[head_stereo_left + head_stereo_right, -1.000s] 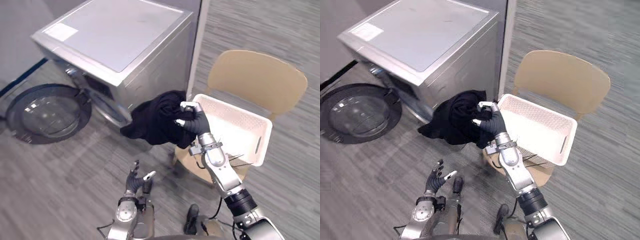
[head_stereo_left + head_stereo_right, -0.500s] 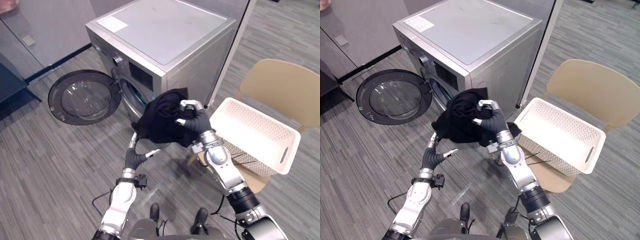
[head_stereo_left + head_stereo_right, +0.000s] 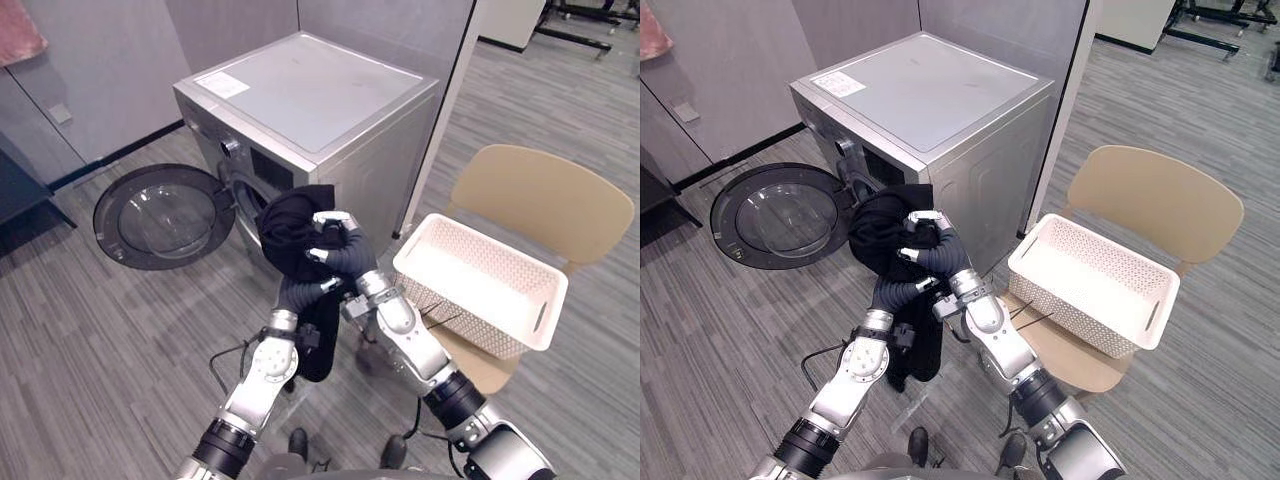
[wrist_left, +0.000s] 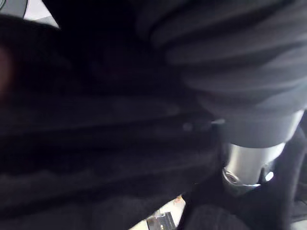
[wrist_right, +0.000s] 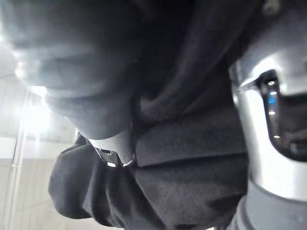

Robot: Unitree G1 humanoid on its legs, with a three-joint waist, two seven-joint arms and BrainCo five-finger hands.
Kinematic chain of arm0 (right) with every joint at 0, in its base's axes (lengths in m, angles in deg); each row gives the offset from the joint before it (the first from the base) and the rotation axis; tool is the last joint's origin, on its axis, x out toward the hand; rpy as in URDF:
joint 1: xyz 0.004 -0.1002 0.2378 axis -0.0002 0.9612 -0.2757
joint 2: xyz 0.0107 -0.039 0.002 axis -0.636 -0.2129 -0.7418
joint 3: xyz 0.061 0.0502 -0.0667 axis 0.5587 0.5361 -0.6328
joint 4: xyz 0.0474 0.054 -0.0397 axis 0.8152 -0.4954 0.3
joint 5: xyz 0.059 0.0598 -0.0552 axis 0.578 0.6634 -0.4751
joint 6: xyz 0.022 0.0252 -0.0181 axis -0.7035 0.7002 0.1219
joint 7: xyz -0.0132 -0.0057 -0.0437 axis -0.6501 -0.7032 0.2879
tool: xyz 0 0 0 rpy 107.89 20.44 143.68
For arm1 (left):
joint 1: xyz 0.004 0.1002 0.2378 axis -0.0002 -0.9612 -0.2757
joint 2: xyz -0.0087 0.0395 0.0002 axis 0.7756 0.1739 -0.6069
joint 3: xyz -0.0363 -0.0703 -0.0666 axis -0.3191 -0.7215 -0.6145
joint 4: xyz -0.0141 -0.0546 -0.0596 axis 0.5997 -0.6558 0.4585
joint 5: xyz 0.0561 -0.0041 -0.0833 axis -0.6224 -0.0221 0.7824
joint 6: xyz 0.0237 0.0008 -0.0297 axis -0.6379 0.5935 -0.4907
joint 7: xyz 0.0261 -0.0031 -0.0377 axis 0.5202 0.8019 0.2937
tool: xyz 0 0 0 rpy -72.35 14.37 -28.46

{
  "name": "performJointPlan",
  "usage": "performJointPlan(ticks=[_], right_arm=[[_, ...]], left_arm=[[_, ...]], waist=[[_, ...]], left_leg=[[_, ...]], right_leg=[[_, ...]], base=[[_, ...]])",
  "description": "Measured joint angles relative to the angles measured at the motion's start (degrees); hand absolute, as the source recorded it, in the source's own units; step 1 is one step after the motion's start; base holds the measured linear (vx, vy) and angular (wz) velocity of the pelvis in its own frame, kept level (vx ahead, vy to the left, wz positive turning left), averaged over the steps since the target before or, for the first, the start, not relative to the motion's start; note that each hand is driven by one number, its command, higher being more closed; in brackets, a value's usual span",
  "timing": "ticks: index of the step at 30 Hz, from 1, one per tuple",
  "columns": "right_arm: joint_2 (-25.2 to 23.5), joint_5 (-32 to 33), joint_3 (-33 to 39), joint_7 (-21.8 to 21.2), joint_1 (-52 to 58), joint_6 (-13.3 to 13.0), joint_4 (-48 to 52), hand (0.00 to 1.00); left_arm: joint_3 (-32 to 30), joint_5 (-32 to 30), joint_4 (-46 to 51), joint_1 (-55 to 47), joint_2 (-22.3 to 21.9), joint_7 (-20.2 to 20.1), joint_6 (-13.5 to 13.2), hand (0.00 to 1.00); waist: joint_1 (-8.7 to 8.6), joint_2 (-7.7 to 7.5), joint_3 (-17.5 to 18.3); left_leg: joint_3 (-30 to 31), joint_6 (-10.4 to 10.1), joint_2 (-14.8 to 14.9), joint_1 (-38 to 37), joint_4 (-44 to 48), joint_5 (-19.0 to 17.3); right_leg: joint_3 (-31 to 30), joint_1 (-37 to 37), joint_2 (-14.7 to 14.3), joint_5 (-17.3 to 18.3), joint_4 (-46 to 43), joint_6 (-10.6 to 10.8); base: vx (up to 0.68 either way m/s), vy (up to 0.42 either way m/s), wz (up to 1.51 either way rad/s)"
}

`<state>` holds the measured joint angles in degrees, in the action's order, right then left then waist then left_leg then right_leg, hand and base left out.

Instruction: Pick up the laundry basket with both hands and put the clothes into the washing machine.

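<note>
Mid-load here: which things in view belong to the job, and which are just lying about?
Job: black garment, right hand gripping it, left hand beneath it, washing machine, its open door, laundry basket.
Lying about: chair under the basket, pink cloth far left.

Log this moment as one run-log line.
right hand: shut on black garment, at washing machine opening | left hand: against garment, below | door: open | laundry basket: empty, on chair
</note>
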<state>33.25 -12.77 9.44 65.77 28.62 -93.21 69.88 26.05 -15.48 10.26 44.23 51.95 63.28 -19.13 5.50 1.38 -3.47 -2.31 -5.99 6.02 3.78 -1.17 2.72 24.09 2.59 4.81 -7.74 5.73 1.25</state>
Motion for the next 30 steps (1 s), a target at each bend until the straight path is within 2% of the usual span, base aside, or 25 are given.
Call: performJointPlan(ticks=[5, 10, 15, 20, 23, 24, 25, 26, 27, 28, 30], right_arm=[[1.47, -0.26, -1.84, -0.89, -0.04, -0.44, 0.29, 0.0], [2.64, -8.43, -0.25, -0.92, 4.37, -0.87, 2.81, 0.0], [6.33, -19.15, 3.86, -0.82, 13.52, -0.37, 4.78, 0.0], [11.41, -23.76, 9.21, -0.88, 21.28, 0.17, 4.34, 0.0], [11.95, -24.68, 9.95, -0.95, 22.57, 0.25, 0.05, 0.0], [12.02, -25.52, 9.97, -1.17, 22.61, 0.42, -3.92, 0.0], [11.69, -25.8, 9.91, -1.35, 22.68, 0.54, -5.33, 0.0], [11.07, -26.27, 10.01, -1.42, 23.07, 0.76, -8.03, 0.0], [10.8, -27.6, 10.0, -1.4, 22.97, 1.35, -11.31, 0.0], [10.3, -28.5, 10.35, -1.39, 22.1, 2.04, -16.68, 0.0], [9.02, -29.81, 12.19, -1.38, 21.97, 3.17, -22.58, 0.0]], left_arm=[[0.0, 0.05, 0.0, -0.01, 0.76, -0.02, 0.0, 1.0], [-1.65, 0.19, -0.03, -0.64, 0.79, -0.35, 0.0, 1.0], [-6.01, 1.3, -3.08, -4.52, -0.48, -0.76, -0.32, 1.0], [-12.81, 4.71, -9.67, -9.07, -0.95, -1.59, -0.67, 1.0], [-13.72, 8.18, -14.04, -9.67, -0.94, -1.83, -0.65, 1.0], [-13.86, 10.36, -15.06, -10.48, -1.02, -2.4, -0.73, 1.0], [-14.06, 10.95, -15.57, -10.7, -1.06, -2.75, -0.73, 1.0], [-14.15, 11.94, -16.91, -10.83, -1.25, -3.14, -0.7, 1.0], [-14.34, 13.12, -18.17, -10.92, -1.69, -3.96, -0.65, 1.0], [-15.46, 13.29, -19.57, -11.09, -2.93, -4.38, -0.62, 1.0], [-16.38, 13.76, -20.67, -12.17, -3.84, -5.13, -0.47, 1.0]], waist=[[-0.17, -0.05, 0.22], [-0.23, -0.12, 0.3], [-0.28, -0.16, 0.72], [-0.25, -0.19, 0.71], [-0.16, -0.23, 0.62], [0.01, -0.25, 0.63], [-0.03, -0.36, 0.6], [-0.59, -0.65, 0.57], [-0.7, -0.6, 0.53], [-0.63, -0.06, 0.33], [-0.02, 0.86, 0.46]], left_leg=[[-1.09, -0.64, 1.13, 0.8, -0.06, 0.03], [-1.29, -1.01, 1.96, 0.77, -0.49, 0.5], [-1.29, -1.13, 2.25, 0.43, -0.84, 0.78], [-1.01, -1.13, 1.91, 0.86, -0.46, 0.79], [2.46, -0.93, 1.65, 4.63, 2.01, 0.66], [3.62, 2.26, 1.58, 6.51, 2.66, 0.33], [2.7, 5.22, 1.57, 7.15, 2.72, 0.03], [-1.22, 10.43, 1.57, 7.86, 2.25, -1.14], [-6.55, 12.13, 1.7, 7.84, 1.1, -2.34], [-14.7, 12.46, 2.41, 8.25, 1.07, -2.34], [-20.29, 12.08, 3.17, 8.42, 1.1, -1.93]], right_leg=[[-1.33, 1.43, -1.04, -0.05, 0.18, -0.51], [-1.56, 1.74, -2.23, 0.1, 0.11, -1.27], [-1.64, 1.74, -2.74, 0.11, -0.03, -1.67], [-1.39, 1.69, -2.76, 0.43, -0.06, -1.22], [3.07, 2.01, -2.2, 2.05, -0.99, -0.76], [6.59, 2.61, -1.17, 4.16, -3.27, -1.02], [8.08, 2.76, -0.63, 4.75, -4.06, -0.8], [10.82, 2.84, 0.59, 5.76, -5.25, 0.02], [13.62, 2.84, 2.58, 6.51, -6.13, 0.18], [16.59, 2.9, 4.27, 7.37, -7.29, 0.8], [19.27, 2.71, 5.89, 8.84, -9.99, 2.1]], base=[[-0.06, -0.005, -0.15], [0.01, -0.003, -0.04], [0.04, 0.017, -0.01], [0.03, 0.036, 0.06], [-0.03, 0.021, 0.74], [-0.04, 0.005, 1.09], [-0.03, -0.002, 1.38], [0.04, 0.051, 1.42], [0.1, 0.137, 1.79], [0.12, 0.183, 1.42], [0.12, 0.172, 1.08]])
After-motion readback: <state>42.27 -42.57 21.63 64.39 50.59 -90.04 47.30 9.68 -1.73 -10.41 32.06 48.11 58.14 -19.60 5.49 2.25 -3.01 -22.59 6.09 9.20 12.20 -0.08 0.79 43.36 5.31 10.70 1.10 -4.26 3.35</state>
